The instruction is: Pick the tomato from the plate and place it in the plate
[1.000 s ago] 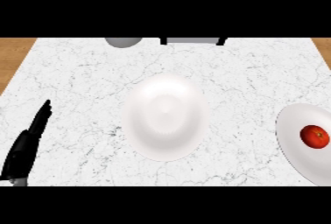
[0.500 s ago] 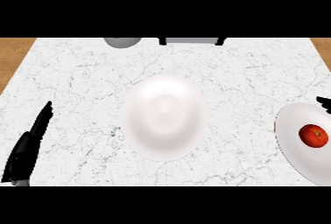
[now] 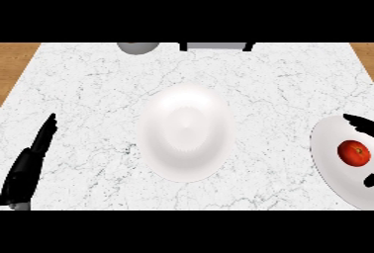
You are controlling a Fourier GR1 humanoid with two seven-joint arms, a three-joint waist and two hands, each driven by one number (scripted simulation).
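Fingers (image 3: 357,122) of right hand (image 3: 369,181) open, flanking tomato (image 3: 354,152) untouched.

tomato (image 3: 354,152) on right plate (image 3: 330,165), other plate (image 3: 186,132) centre

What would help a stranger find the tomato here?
On the white marble counter, look to the right edge, where a white plate is cut off. The tomato lies on it: the only red thing, while the middle plate is bare.
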